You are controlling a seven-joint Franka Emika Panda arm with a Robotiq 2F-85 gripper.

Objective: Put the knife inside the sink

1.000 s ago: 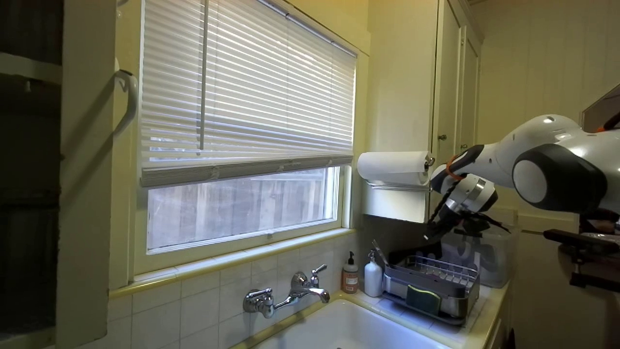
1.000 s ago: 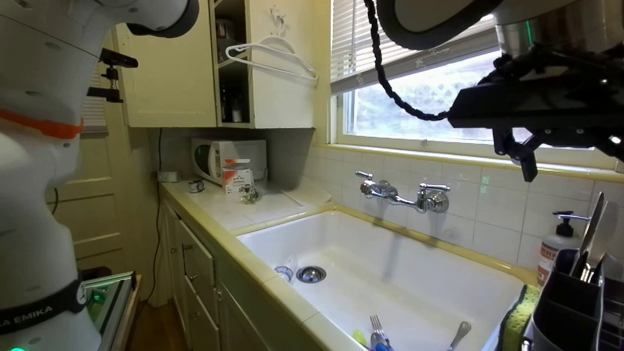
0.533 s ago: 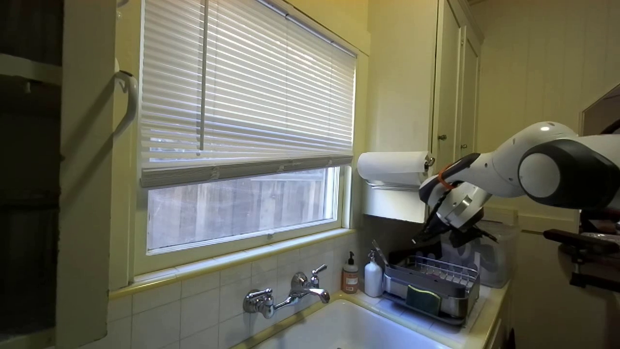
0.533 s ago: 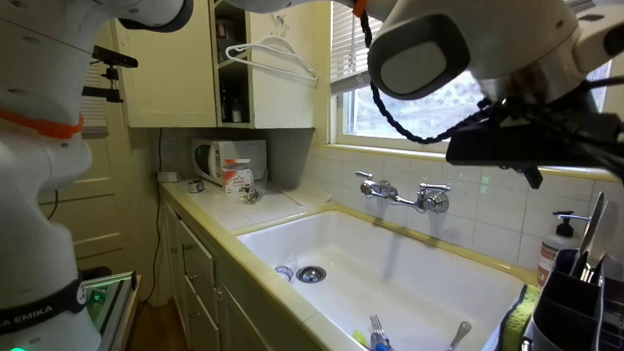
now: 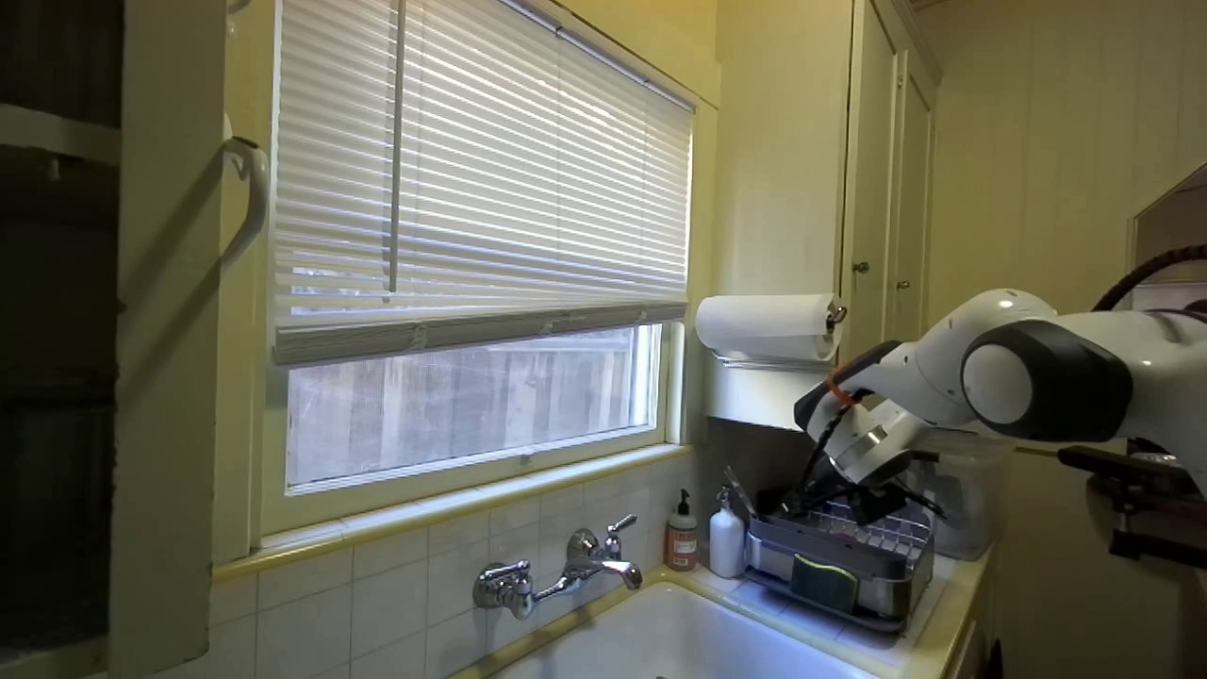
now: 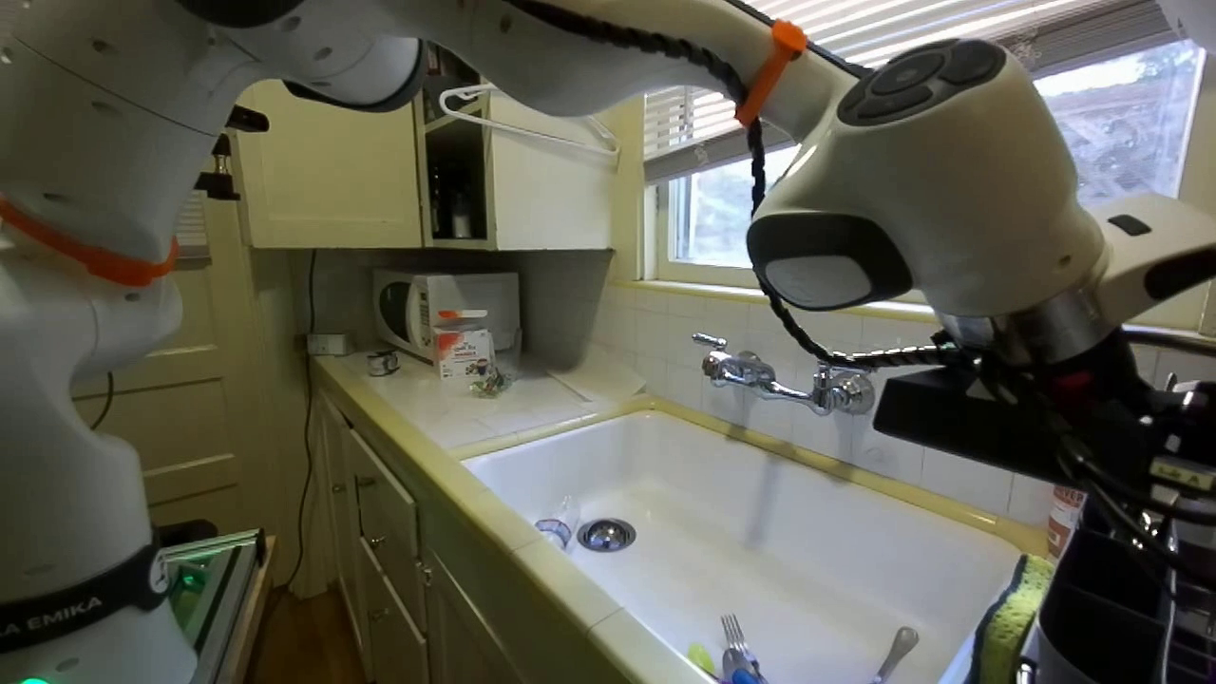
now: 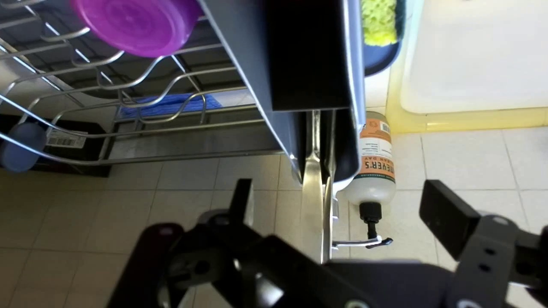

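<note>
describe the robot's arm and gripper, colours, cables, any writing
The arm is glossy white and rounded, with dark joint caps and a silver ring. Orange bands wrap it, and a black cable runs along it. A black band low on it shows white letters ending in "EMIKA". The gripper is black and dark grey, with blocky fingertips.

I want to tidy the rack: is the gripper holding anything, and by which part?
Nothing is held: the gripper is open, and a knife sits in the utensil holder.

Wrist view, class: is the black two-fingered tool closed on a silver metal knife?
No: the tool stands open, its fingertips wide apart.
</note>
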